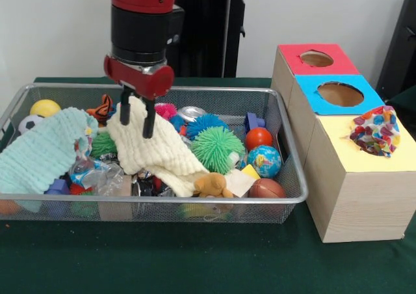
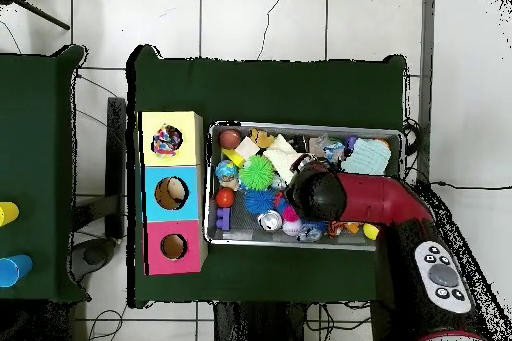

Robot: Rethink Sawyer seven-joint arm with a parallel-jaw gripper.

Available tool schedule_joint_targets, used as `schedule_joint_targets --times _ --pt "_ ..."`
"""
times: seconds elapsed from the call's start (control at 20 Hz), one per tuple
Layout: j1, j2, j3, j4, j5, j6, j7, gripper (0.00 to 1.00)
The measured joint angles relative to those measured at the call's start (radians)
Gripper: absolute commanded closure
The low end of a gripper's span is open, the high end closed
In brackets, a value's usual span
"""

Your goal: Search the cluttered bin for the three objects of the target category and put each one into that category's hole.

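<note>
Hanging over one wire bin [image 1: 286,177], the hand [image 1: 138,121], fingers apart, is touching one cream cloth [image 1: 159,152]; three boxes [image 1: 354,190] are standing beside it on the counter [image 1: 195,261].

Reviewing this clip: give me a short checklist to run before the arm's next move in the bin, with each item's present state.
1. End effector over the wire bin: ok, it hangs above the cream cloth.
2. Open: ok, the two fingers stand apart.
3. Holding something: not ok, nothing sits between them.
4. Yellow hole free: not ok, a multicoloured object sits in it.
5. Blue hole and red hole free: ok.
6. Items under the cream cloth and mint cloth: cannot tell, they are covered.
</note>
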Motion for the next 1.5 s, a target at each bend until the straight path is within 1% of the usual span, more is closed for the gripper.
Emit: schedule_joint_targets --times 0.1,0.2,0.35,0.4,0.55,0.6,0.85,0.9,1.15,1.35,1.4,1.45,1.5 --pt "-0.020 0.006 0.006 -0.008 0.003 0.000 0.000 0.00" --pt "-0.063 0.024 0.032 -0.011 0.015 0.001 0.000 0.00" --pt "-0.109 0.048 0.066 -0.006 0.033 0.005 0.000 0.00" --pt "-0.144 0.068 0.094 0.001 0.050 0.011 0.000 0.00" --pt "-0.176 0.086 0.125 0.014 0.066 0.019 0.000 0.00" --pt "-0.201 0.097 0.153 0.032 0.080 0.033 0.000 0.00" --pt "-0.229 0.103 0.207 0.078 0.103 0.068 0.000 0.00" --pt "-0.237 0.100 0.230 0.099 0.112 0.089 0.000 0.00" --pt "-0.259 0.085 0.286 0.152 0.135 0.153 0.000 0.00" --pt "-0.251 0.086 0.293 0.160 0.129 0.169 0.000 0.00" --pt "-0.236 0.089 0.291 0.156 0.109 0.162 0.000 0.00" --pt "-0.213 0.092 0.289 0.151 0.074 0.147 0.000 1.00" --pt "-0.211 0.092 0.288 0.150 0.071 0.145 0.000 1.00"
